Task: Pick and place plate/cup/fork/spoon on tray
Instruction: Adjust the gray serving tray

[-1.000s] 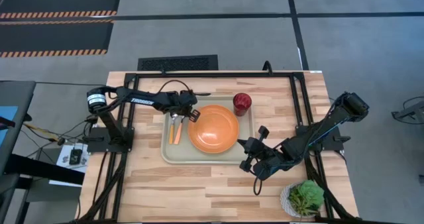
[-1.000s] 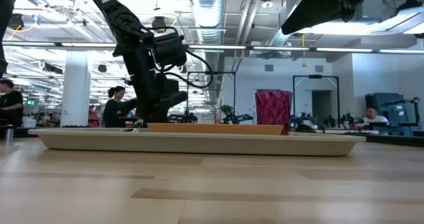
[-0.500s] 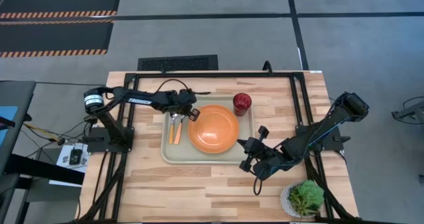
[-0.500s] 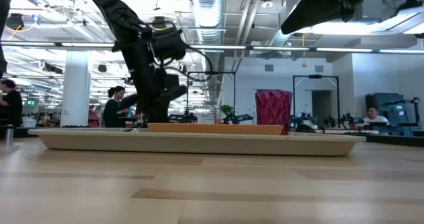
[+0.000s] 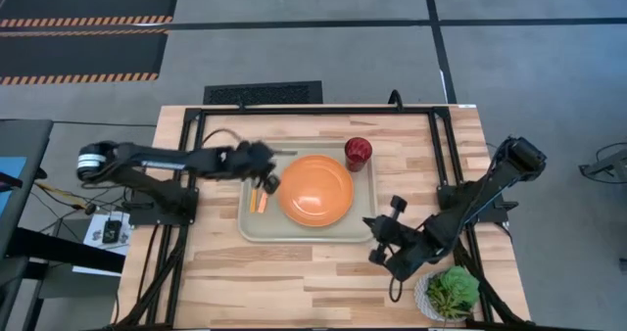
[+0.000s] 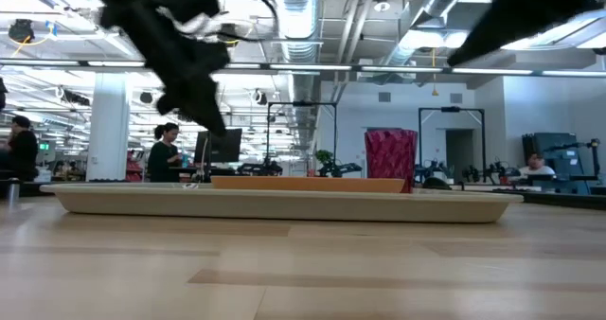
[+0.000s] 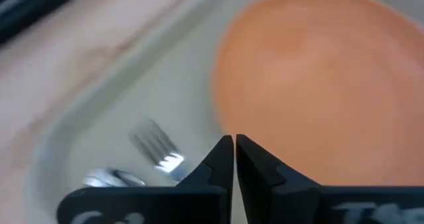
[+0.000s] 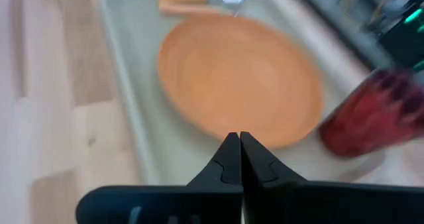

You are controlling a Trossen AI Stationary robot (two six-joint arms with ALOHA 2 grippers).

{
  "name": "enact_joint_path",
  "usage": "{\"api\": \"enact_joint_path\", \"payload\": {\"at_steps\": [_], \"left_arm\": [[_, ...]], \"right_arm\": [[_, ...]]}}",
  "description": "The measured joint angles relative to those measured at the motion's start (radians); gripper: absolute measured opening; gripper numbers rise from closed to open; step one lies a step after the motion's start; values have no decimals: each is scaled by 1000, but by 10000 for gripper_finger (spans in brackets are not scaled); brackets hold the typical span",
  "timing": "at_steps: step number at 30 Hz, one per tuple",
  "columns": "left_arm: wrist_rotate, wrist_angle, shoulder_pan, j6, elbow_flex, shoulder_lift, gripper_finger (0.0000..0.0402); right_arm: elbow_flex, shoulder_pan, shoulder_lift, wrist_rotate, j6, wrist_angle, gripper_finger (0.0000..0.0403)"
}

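The orange plate [image 5: 315, 190] lies in the middle of the pale tray [image 5: 294, 231]. The dark-red cup [image 5: 359, 153] stands upright at the tray's far right corner. The fork [image 7: 156, 146] and spoon [image 7: 112, 179] lie side by side in the tray's left part [image 5: 257, 198], handles toward the near edge. My left gripper [image 5: 268, 181] is shut and empty, raised above the tray between cutlery and plate; it also shows in its own wrist view [image 7: 234, 142]. My right gripper [image 5: 376, 231] is shut and empty off the tray's near right corner, as its own wrist view [image 8: 238, 139] shows.
A white pot with a green plant [image 5: 451, 294] stands at the table's near right corner, close to my right arm. Black frame rails [image 5: 294, 109] run along the table's sides. Bare wood [image 5: 294, 272] lies between the tray and the near edge.
My left gripper has risen from the plate's left edge, moving fast. My right gripper has backed a little toward the table's near right corner. Plate, cup, fork and spoon have stayed put.
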Motion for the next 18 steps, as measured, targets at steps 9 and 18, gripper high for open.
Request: {"api": "enact_joint_path", "payload": {"at_steps": [9, 18], "left_arm": [[14, 105, -401, -38, -199, -202, 5], [-125, 100, -654, -102, -199, -80, 5]], "right_arm": [[-100, -93, 20, -272, -72, 263, 2], [-120, -170, 107, -382, -82, 270, 3]]}}
